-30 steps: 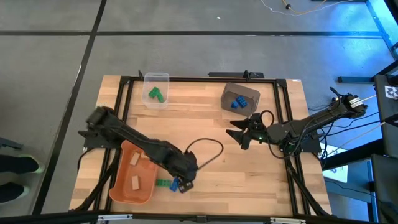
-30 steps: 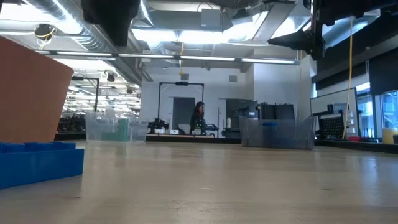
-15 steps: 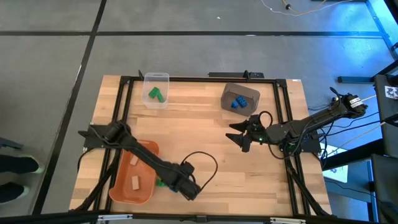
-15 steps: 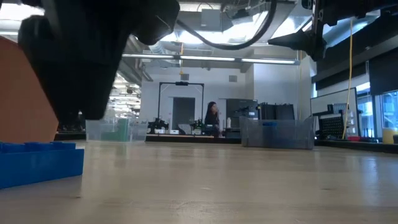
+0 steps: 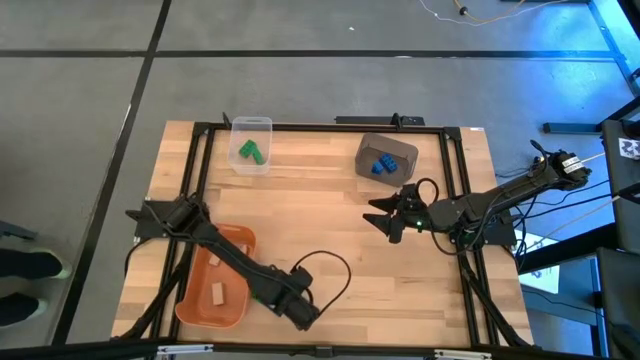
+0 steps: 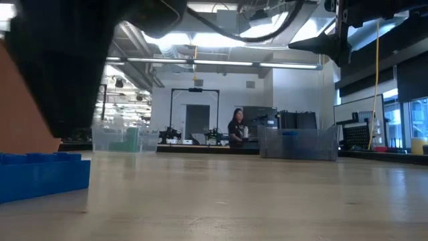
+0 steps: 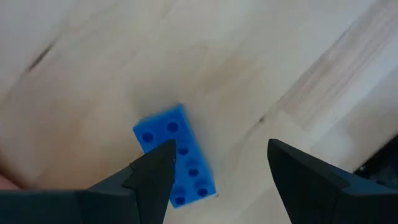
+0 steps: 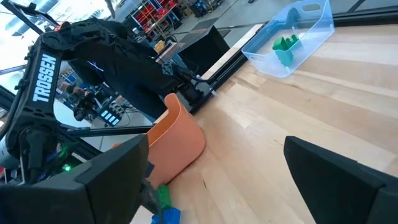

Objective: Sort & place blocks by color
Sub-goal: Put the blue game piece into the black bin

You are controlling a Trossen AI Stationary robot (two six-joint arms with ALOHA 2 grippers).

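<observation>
A blue block (image 7: 178,160) lies flat on the table near its near edge; the low view shows the same blue block (image 6: 43,175) at table height. My left gripper (image 7: 221,147) hovers open over it, one finger above the block's edge and the other off to its side; from overhead my left gripper (image 5: 304,314) covers the block. A green block (image 8: 163,196) lies next to the blue block (image 8: 168,216). My right gripper (image 5: 378,213) waits open, raised over the table's right half.
The orange tub (image 5: 214,278) with tan blocks stands at the near left, close to my left arm. A clear bin (image 5: 250,144) with green blocks and a dark grey bin (image 5: 385,157) with blue blocks stand along the far edge. A person moves in the room behind.
My left gripper has moved toward the table's near edge and a little to the right, coming over the blue block and covering both loose blocks from above. Its fingers stay open. The blocks have not moved.
</observation>
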